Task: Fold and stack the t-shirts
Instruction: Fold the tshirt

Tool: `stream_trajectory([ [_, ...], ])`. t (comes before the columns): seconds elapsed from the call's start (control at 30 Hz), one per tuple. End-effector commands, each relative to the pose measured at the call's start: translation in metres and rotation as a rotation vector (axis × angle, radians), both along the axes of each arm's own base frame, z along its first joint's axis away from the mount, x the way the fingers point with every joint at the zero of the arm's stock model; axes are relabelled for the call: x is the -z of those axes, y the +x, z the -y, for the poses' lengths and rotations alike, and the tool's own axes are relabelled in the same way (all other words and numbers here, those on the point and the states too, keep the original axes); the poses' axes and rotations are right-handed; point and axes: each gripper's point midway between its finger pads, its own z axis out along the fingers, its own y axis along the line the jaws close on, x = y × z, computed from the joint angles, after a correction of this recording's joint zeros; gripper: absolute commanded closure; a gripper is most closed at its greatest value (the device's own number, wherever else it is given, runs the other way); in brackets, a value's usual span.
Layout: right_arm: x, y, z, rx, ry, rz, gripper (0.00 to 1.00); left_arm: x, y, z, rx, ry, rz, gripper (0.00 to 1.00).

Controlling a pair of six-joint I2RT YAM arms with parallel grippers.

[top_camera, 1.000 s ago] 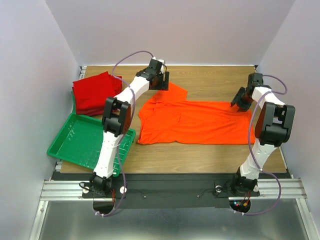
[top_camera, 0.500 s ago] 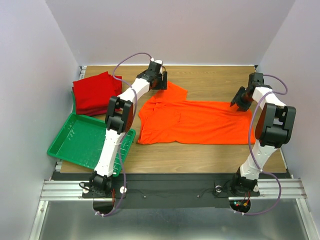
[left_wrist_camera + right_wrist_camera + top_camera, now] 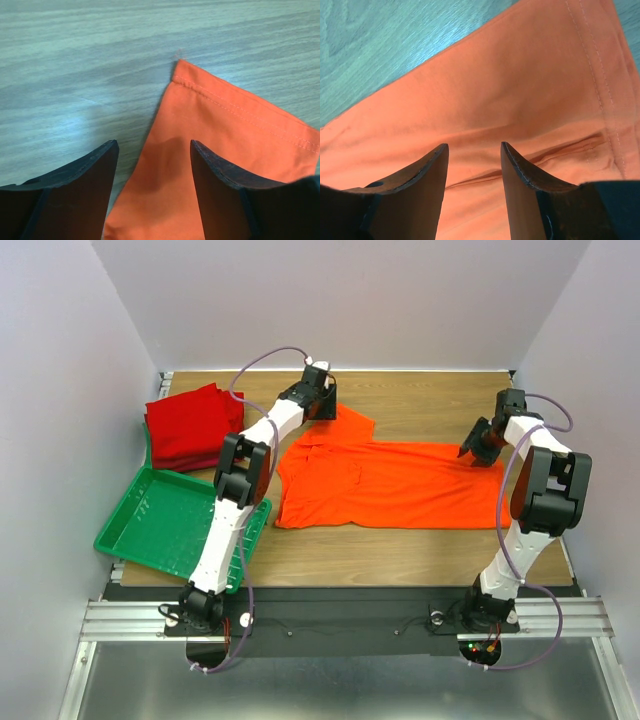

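Note:
The bright orange t-shirt [image 3: 390, 483] lies spread flat across the middle of the wooden table. The deep red folded t-shirts [image 3: 190, 425] are stacked at the far left. My left gripper [image 3: 328, 408] is open over the shirt's far sleeve [image 3: 235, 135], its jaws straddling the sleeve's left edge. My right gripper [image 3: 478, 452] is open low over the shirt's hem end [image 3: 520, 90] at the right, with orange cloth between and under its jaws. Neither gripper holds anything.
A green plastic grid tray [image 3: 165, 525] sits at the near left, partly over the table's front edge. Bare wood [image 3: 430, 400] shows behind the shirt and along the front. Grey walls close in both sides.
My left gripper has moved a little farther back and right along the sleeve. My right gripper has barely moved. The shirt has not moved.

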Motion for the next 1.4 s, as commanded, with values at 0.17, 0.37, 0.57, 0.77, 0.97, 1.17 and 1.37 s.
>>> stream_trajectory([
  [0.17, -0.018, 0.006, -0.004, -0.013, 0.014, 0.056, 0.48, -0.025, 0.005, 0.02, 0.031, -0.021, 0.07, 0.47],
  [0.37, -0.016, 0.006, -0.005, -0.014, 0.019, 0.057, 0.48, -0.027, 0.003, 0.016, 0.015, -0.005, 0.07, 0.81],
  [0.57, -0.014, 0.005, 0.006, 0.01, -0.04, 0.045, 0.48, -0.047, 0.008, 0.013, -0.011, -0.01, 0.104, 1.0],
  [0.77, -0.014, 0.014, 0.034, 0.055, -0.117, 0.045, 0.48, -0.084, 0.011, 0.01, -0.02, -0.02, 0.166, 1.0],
  [0.97, -0.027, 0.04, 0.054, 0.083, -0.143, 0.092, 0.48, -0.098, 0.008, 0.006, -0.026, -0.02, 0.188, 1.0],
  [1.17, -0.024, 0.062, 0.077, 0.134, -0.201, 0.096, 0.48, -0.106, 0.008, 0.008, -0.015, -0.035, 0.206, 1.0],
  [1.37, -0.012, 0.075, 0.094, 0.171, -0.249, 0.079, 0.48, -0.103, 0.007, 0.015, 0.005, -0.061, 0.195, 1.0],
])
